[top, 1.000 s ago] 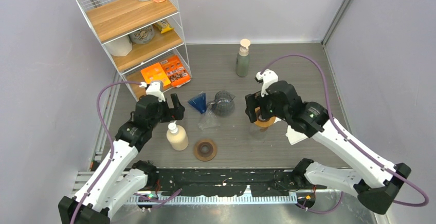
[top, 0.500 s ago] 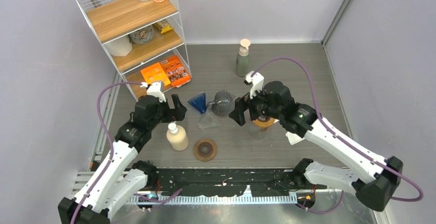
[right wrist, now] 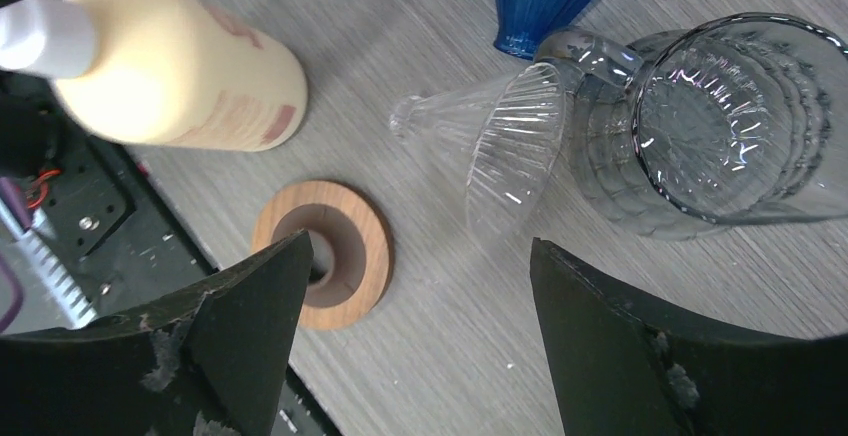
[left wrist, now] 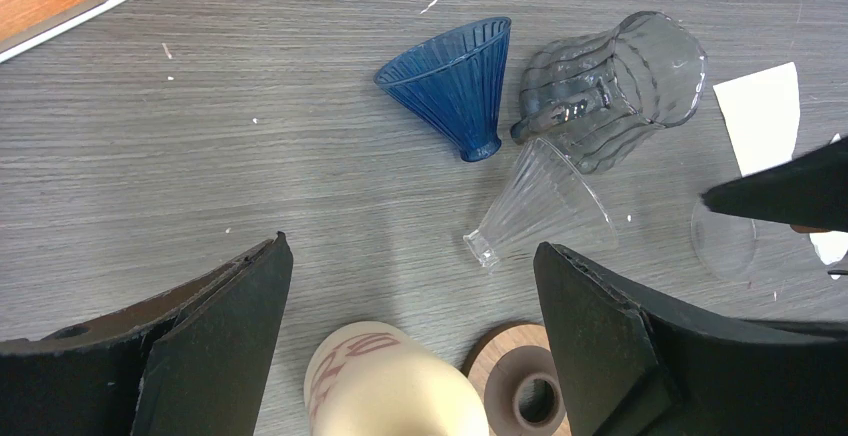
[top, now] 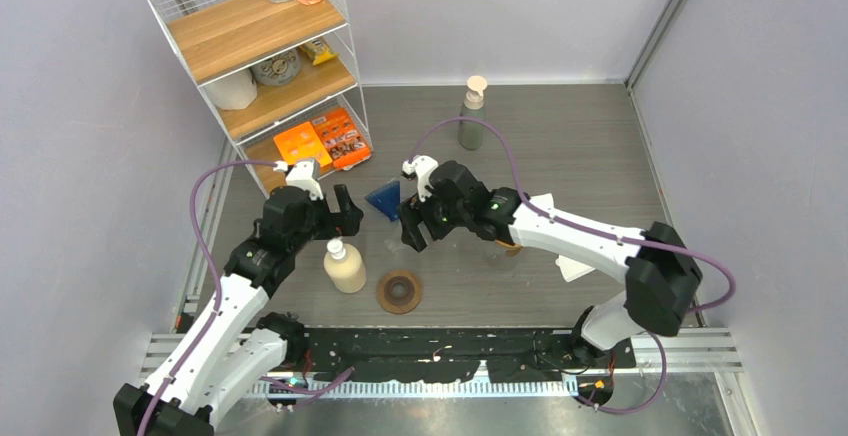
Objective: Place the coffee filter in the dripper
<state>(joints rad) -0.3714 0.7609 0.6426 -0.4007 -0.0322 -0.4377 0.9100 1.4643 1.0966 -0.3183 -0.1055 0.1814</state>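
**Two Claws Spread Wide Over a Crowded Middle**

Both arms meet at the centre of the counter [top: 590, 146]. The right claw [top: 413, 232] hangs there with fingers parted above the clear glass dripper [right wrist: 505, 141], which lies on its side with its mouth against a grey glass pitcher [right wrist: 720, 121]. The left claw [top: 341, 212], equally agape and holding nothing, hovers just beside a cream pump bottle [top: 344, 267]. A blue cone [top: 384, 199] lies tipped just behind the dripper, with a wooden ring [top: 399, 291] in front. The coffee filter [top: 569, 268], a white sheet, lies flat on the counter well right of the cluster, partly under the right arm and apart from the dripper. Open room lies at the rear right, broken only by a green bottle [top: 472, 114]. A wire rack [top: 250, 46] crowds the rear left corner. The left wrist view shows the filter's straight edge just right of the pitcher. From above, the right arm largely hides the pitcher.
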